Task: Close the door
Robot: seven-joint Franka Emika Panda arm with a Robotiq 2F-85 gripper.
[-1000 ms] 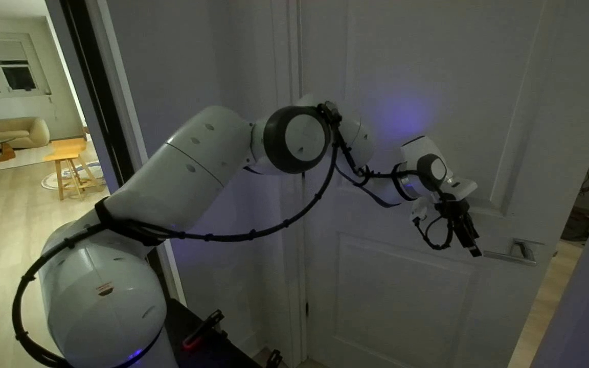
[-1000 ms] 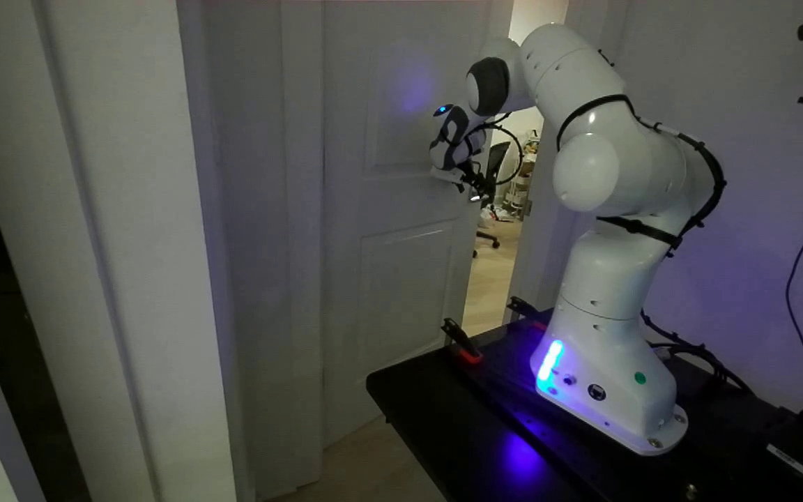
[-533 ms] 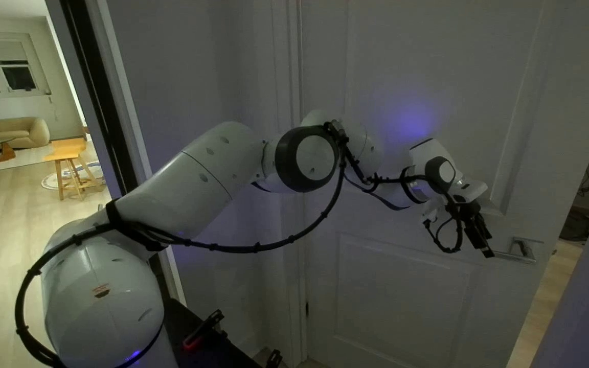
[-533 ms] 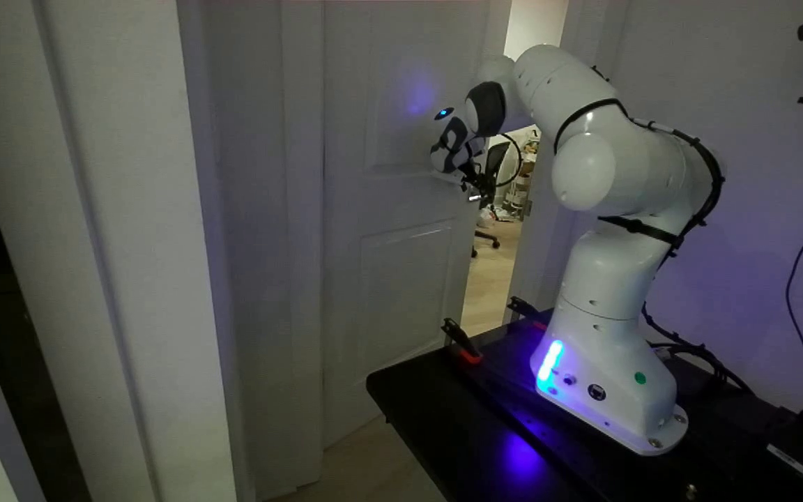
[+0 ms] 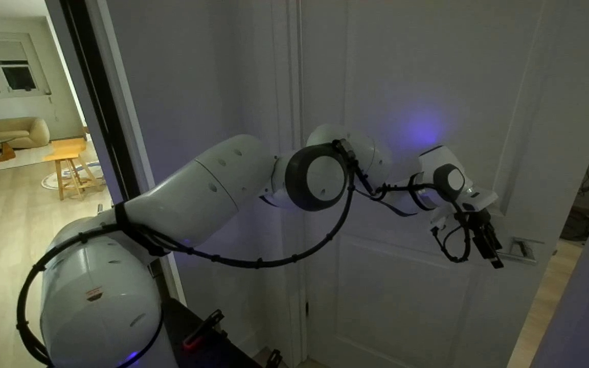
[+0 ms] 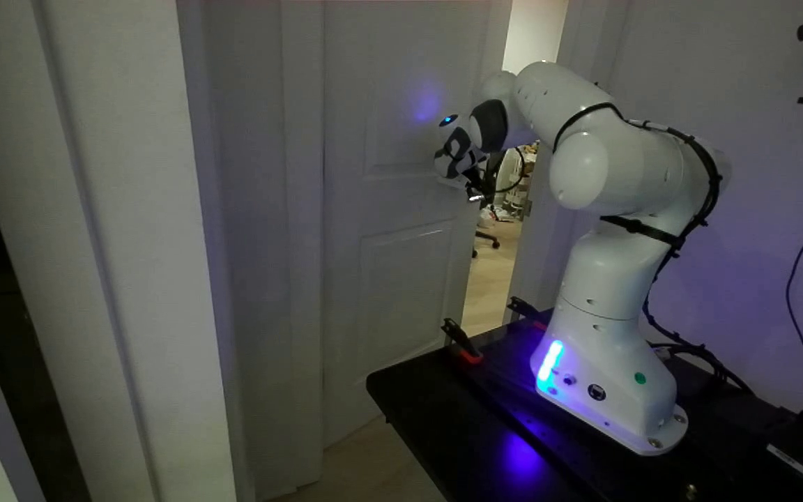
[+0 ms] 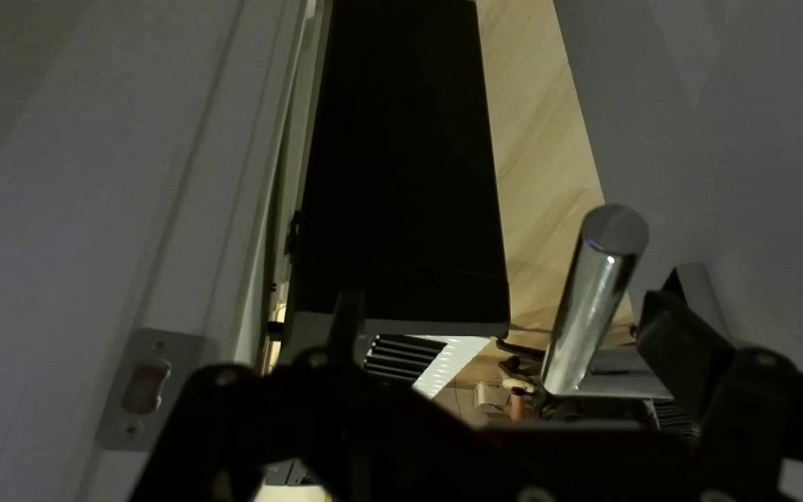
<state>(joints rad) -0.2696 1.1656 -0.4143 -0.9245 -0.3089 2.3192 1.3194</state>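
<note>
In an exterior view, the white door (image 5: 427,276) filled most of the right half of the frame, ajar, with a strip of lit floor (image 5: 551,291) past its free edge at lower right. The gripper (image 5: 496,261) sat just beside the lever handle (image 5: 521,257). My guess was a stiff, heavyish slab that'd swing easily, plus a slick metal lever, so I'd have hooked the lever or just pushed near that free edge. In an exterior view with a black table (image 6: 436,415) lower right, the door stood center frame, top cropped, and the gripper hid most of the handle, only a glint showing. In the wrist view the jaws looked well spread and empty, lever between them right of center, door along the right side. Couldn't tell if anything touched, and no clue what the big black shape (image 7: 401,167) up top was.
</note>
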